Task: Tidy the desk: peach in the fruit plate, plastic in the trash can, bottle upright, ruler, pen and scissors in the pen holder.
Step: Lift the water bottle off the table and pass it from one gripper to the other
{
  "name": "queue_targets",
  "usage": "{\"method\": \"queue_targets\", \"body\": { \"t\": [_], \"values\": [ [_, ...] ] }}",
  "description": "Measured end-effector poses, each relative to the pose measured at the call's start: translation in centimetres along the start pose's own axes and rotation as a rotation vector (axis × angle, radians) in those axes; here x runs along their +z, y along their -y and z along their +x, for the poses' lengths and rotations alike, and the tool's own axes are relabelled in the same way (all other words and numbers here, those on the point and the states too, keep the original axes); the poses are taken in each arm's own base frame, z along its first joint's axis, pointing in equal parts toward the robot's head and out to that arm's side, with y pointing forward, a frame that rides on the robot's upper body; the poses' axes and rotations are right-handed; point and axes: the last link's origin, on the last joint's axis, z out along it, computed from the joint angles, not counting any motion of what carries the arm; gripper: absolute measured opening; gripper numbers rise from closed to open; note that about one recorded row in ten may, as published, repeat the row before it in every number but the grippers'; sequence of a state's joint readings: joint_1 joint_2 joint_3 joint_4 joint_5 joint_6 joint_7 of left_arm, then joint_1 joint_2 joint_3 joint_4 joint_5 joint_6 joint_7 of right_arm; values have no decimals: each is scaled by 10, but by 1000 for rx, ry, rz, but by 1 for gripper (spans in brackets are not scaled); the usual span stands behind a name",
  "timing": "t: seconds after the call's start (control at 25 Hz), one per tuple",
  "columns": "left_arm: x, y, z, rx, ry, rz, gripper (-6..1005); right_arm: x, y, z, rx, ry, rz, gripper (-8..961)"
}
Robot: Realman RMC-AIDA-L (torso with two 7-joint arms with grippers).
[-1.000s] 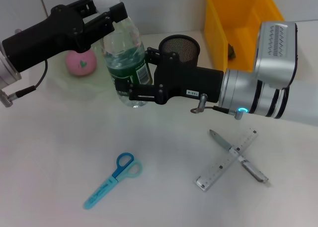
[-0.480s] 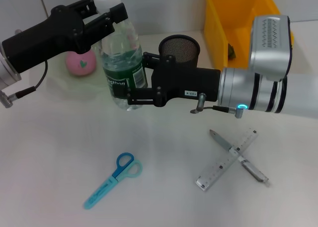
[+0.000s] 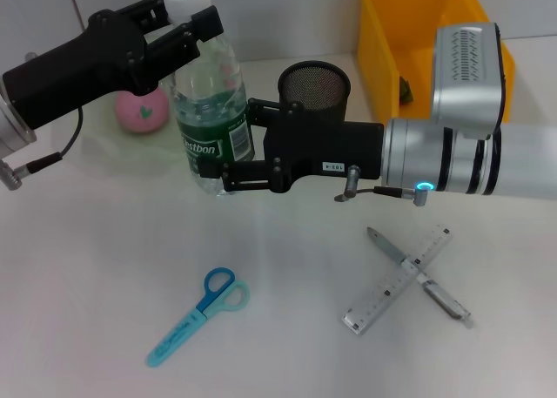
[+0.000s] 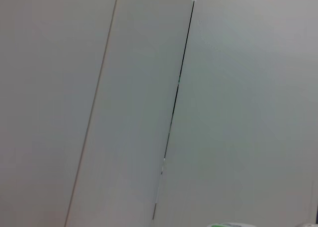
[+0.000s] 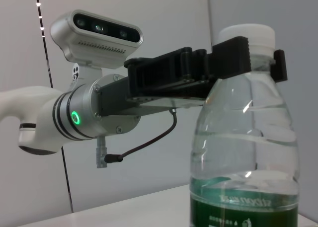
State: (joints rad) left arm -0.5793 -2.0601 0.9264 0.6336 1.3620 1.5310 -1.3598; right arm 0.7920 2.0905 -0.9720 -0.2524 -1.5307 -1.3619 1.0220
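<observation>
The bottle [image 3: 211, 111] is held nearly upright above the desk [image 3: 287, 346], white cap on top. My left gripper [image 3: 187, 28] is shut on its neck just under the cap, and my right gripper [image 3: 230, 150] is shut on its lower body at the green label. The right wrist view shows the bottle [image 5: 243, 152] close up, with the left gripper [image 5: 248, 55] clamped at the neck. The peach [image 3: 142, 111] sits in the fruit plate [image 3: 100, 141]. The scissors [image 3: 198, 316] lie at the front. The ruler [image 3: 387, 292] and pen [image 3: 435, 293] lie crossed at the front right. The plastic [image 3: 406, 86] is inside the trash can [image 3: 426, 32].
The pen holder [image 3: 313, 84] stands just behind my right forearm, beside the trash can. The left wrist view shows only a wall.
The bottle has swung from tilted to nearly upright, its base moving left and down. My right arm shifted left with it. The left gripper stayed on the neck.
</observation>
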Motion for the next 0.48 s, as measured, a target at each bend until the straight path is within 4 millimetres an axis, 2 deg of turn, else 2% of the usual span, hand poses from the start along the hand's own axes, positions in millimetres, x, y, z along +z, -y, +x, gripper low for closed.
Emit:
{"method": "queue_targets", "body": {
  "t": [0.48],
  "values": [
    [-1,-2,0,0,-2,-9,446,1,2,2,-3,-19,10,808]
  ]
}}
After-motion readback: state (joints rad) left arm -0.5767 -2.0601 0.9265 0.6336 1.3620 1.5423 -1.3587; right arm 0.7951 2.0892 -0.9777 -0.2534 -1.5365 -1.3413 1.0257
